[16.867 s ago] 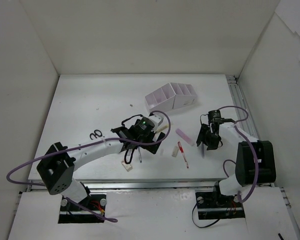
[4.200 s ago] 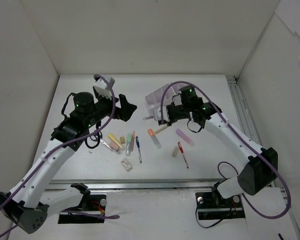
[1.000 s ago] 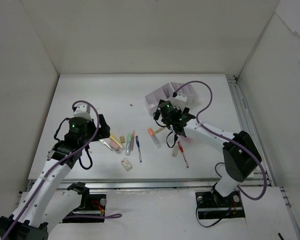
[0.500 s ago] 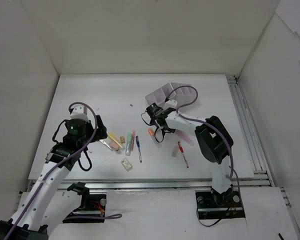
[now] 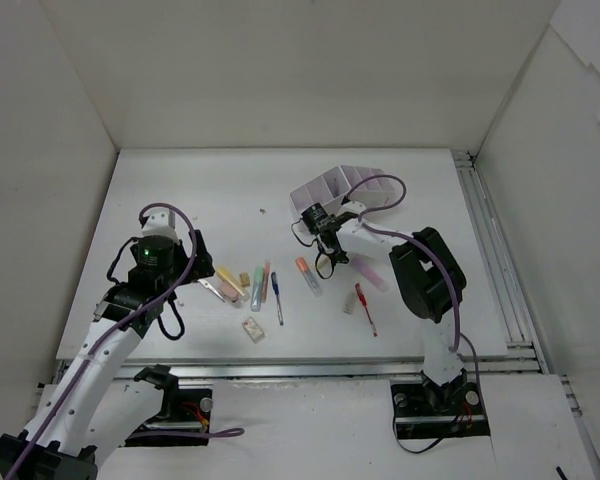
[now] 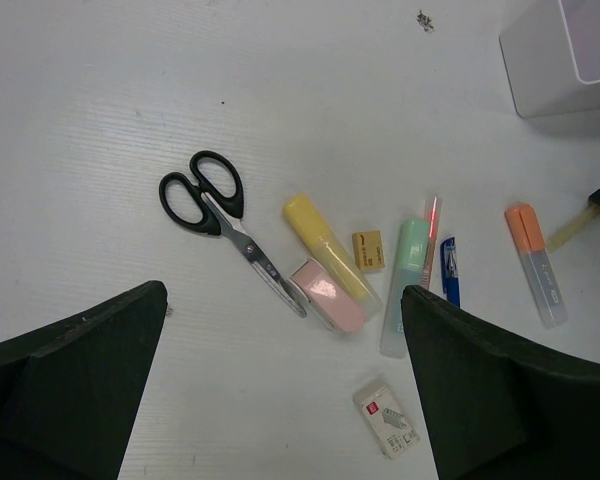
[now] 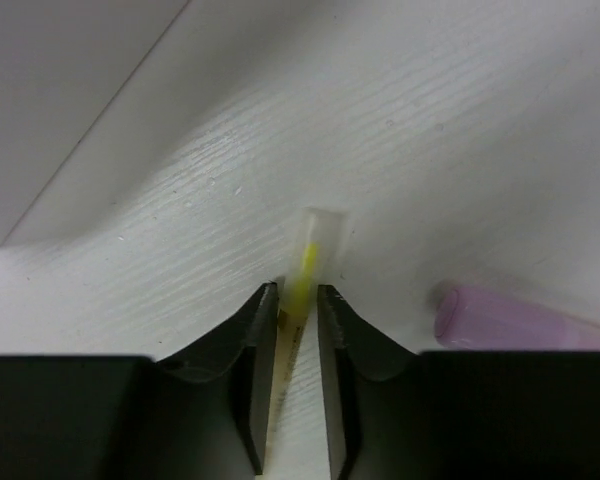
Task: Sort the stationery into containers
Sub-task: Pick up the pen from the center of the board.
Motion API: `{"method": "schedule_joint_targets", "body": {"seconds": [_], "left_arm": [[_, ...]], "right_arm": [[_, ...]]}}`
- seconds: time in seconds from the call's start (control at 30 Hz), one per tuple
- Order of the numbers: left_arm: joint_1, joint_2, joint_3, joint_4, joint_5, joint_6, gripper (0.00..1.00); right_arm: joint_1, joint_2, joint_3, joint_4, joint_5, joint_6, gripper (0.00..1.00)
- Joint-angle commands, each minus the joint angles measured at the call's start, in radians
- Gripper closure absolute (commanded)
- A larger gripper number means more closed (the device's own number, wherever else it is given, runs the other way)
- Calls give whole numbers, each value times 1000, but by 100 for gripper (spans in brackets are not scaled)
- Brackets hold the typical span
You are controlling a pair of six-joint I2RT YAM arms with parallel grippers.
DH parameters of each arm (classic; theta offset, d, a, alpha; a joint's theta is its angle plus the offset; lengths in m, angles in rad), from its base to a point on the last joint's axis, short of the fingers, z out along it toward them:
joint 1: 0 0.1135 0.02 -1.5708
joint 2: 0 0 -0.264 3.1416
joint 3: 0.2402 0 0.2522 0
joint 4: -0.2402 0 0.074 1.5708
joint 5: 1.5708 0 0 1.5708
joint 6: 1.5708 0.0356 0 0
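1. Nearest to you lie an eraser (image 5: 252, 329) and a red pen (image 5: 365, 308).
2. A bit farther is a row: scissors (image 6: 220, 225), a yellow marker (image 6: 325, 245), a green marker (image 6: 408, 285), a blue pen (image 6: 449, 272) and an orange marker (image 6: 533, 250). Your left gripper (image 6: 282, 295) hangs over this row with its jaws wide apart. It holds nothing.
3. Past the row, your right gripper (image 7: 295, 292) is low at the table (image 5: 180, 190). Its fingers are closing on a yellow pen (image 7: 305, 265). The pen's long side runs straight out from the fingers, in line with them. I think the pen rests on the table, but the view is too close to be sure.
4. A lilac marker (image 7: 520, 318) lies just beside the yellow pen, on the right in the wrist view. A sideways move could bump it.
5. Farthest is the organizer (image 5: 330, 185). It sits just beyond the right gripper, so the right arm is much nearer to it than the left. The pen likely has to go up and away from you. The organizer's near wall stands in the way, so lift first, then go over.
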Motion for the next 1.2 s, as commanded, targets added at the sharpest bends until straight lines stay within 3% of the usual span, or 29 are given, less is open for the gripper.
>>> {"method": "schedule_joint_targets", "body": {"seconds": [0.0,0.2,0.43,0.57,0.6,0.7,0.87,1.0,1.17], "left_arm": [[7,5,40,41,-8,-7,1],[7,26,47,45,1,-29,0],[7,75,45,80,44,-53,1],[7,98,43,104,60,-52,1],[7,106,47,114,60,-46,1],[-16,123,62,134,67,-18,0],[-27,160,80,177,89,22,0],[-27,197,108,188,90,40,0],[-36,261,145,183,83,68,0]], "right_arm": [[-2,-27,-8,-24,19,18,81],[19,-68,-16,-23,87,-25,100],[81,-174,-22,72,183,-172,100],[94,-393,-226,455,20,-423,100],[90,-432,-340,687,-84,-480,100],[71,-509,-450,1091,-208,-810,100],[-16,-420,-331,1202,-314,-1209,100],[-100,-293,-193,1284,-492,-1303,100],[-186,-147,-85,1358,-588,-1357,97]]}}
